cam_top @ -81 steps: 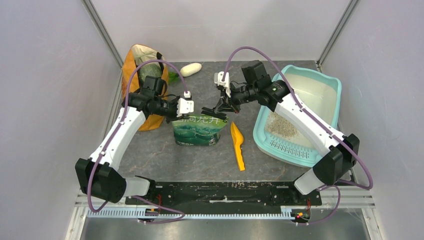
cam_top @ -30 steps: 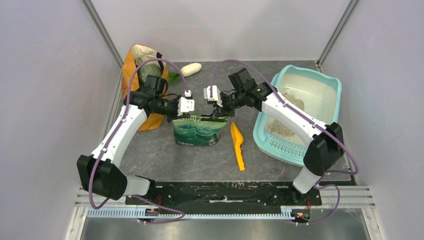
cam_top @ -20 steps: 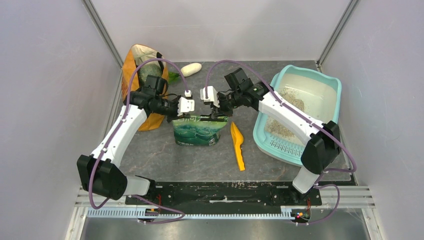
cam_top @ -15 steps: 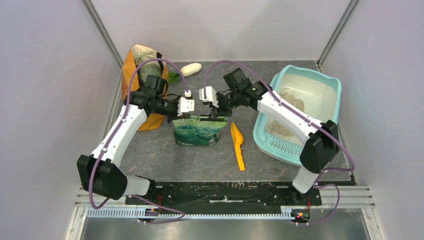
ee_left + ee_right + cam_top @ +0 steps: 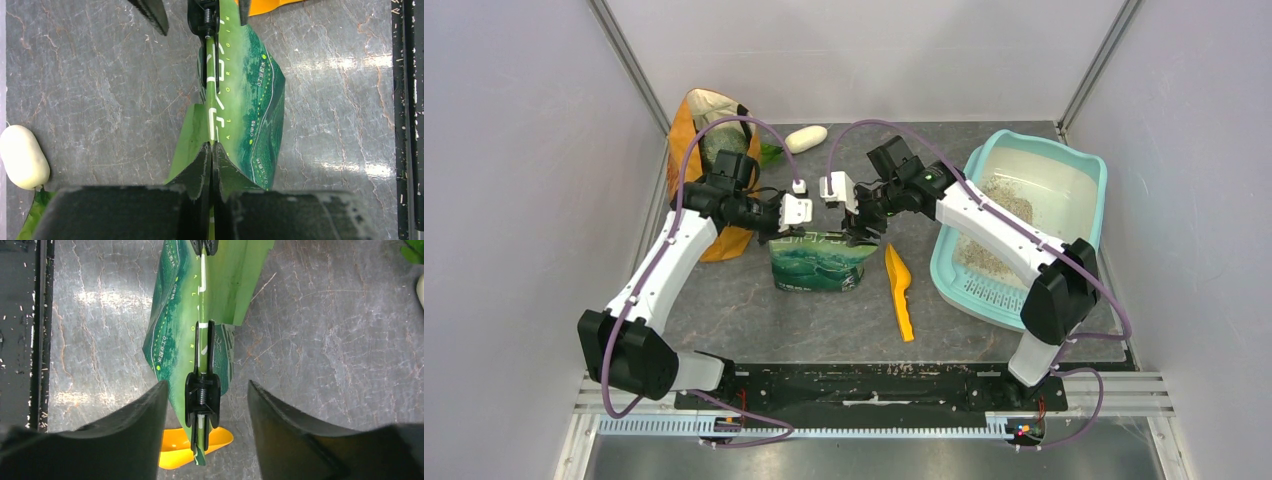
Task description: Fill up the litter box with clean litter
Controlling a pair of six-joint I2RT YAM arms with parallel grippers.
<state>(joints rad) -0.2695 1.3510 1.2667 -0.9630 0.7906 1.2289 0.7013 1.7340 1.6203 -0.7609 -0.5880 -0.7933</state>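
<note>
The pale-turquoise litter box lies at the right, with grey-beige litter speckling its floor beside my right arm. A green printed bag stands in the middle. My left gripper is shut on the left end of the bag's flattened top edge. A black spring clip sits clamped on the right end of that edge. My right gripper stands open around the clip, its fingers apart from it on both sides. An orange scoop lies right of the bag.
An orange-tan cloth bag stands at the back left, with a white oval object and a green leaf beside it. Enclosure walls close in both sides. A black rail runs along the near edge.
My right gripper moved down to the bag's top edge with the black clip, then opened, leaving the clip clamped on the bag. The left gripper kept its grip and place.
</note>
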